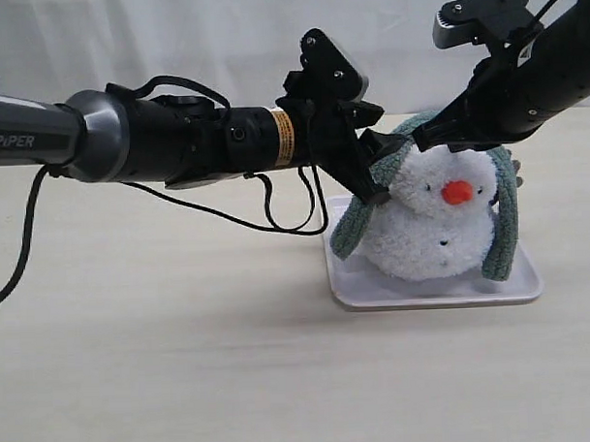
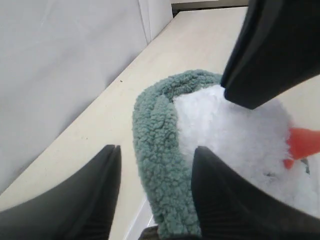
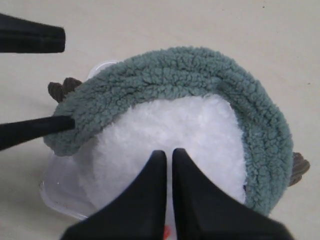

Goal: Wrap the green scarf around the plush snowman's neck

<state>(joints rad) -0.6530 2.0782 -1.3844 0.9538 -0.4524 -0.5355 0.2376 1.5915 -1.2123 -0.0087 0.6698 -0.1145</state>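
Note:
The plush snowman (image 1: pixel 431 236) sits on a white tray (image 1: pixel 433 296), facing forward with its orange nose (image 1: pixel 456 191). The green scarf (image 1: pixel 504 223) lies arched over the top of its head, both ends hanging down its sides, above the neck (image 1: pixel 403 206). My left gripper (image 1: pixel 378 162) is open at the head's left side, and the scarf (image 2: pixel 160 150) runs between its fingers (image 2: pixel 225 200), lying against one of them. My right gripper (image 3: pixel 168 151) is shut just above the white head (image 3: pixel 165 125), holding nothing. The scarf (image 3: pixel 175 75) curves beyond it.
The tray rests on a pale tabletop (image 1: pixel 184 361). A white curtain (image 1: pixel 172 41) hangs behind. A black cable (image 1: pixel 276 222) trails from the left arm onto the table. Brown plush arms (image 3: pixel 62 89) stick out under the scarf.

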